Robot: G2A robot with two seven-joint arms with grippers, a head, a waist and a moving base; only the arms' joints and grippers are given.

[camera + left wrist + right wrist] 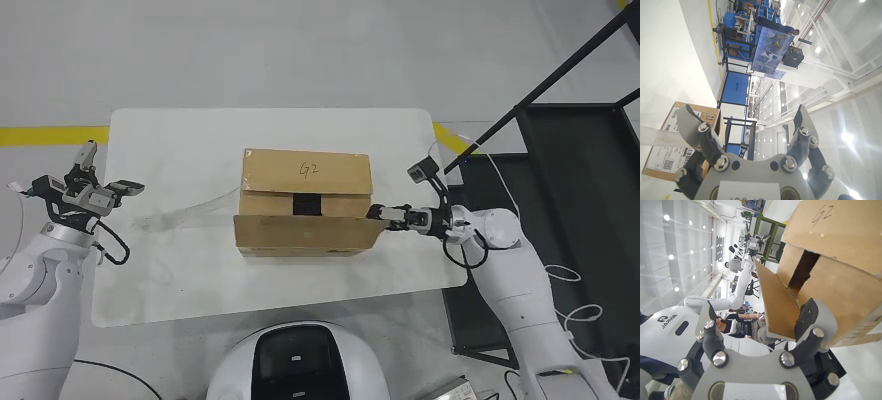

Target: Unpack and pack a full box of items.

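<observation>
- Box (305,205) at frame centre in top view, mid table (160,280); near flap (300,232) folded out, far flap (305,170) shut.
- R hand (759,308): fingers apart, astride near flap's right corner.
- L hand (742,113): apart, empty, frame left.
- Tip: pinch flap squarely, pull slow so box doesn't slide.

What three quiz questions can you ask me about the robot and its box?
1. True or false: the left gripper touches the brown cardboard box on the white table.
2. Which one is at the corner of the box's open near flap? A) the left gripper B) the right gripper
3. Fill in: the fingers of both grippers are ____.
Key: 1 false; 2 B; 3 open.
</observation>
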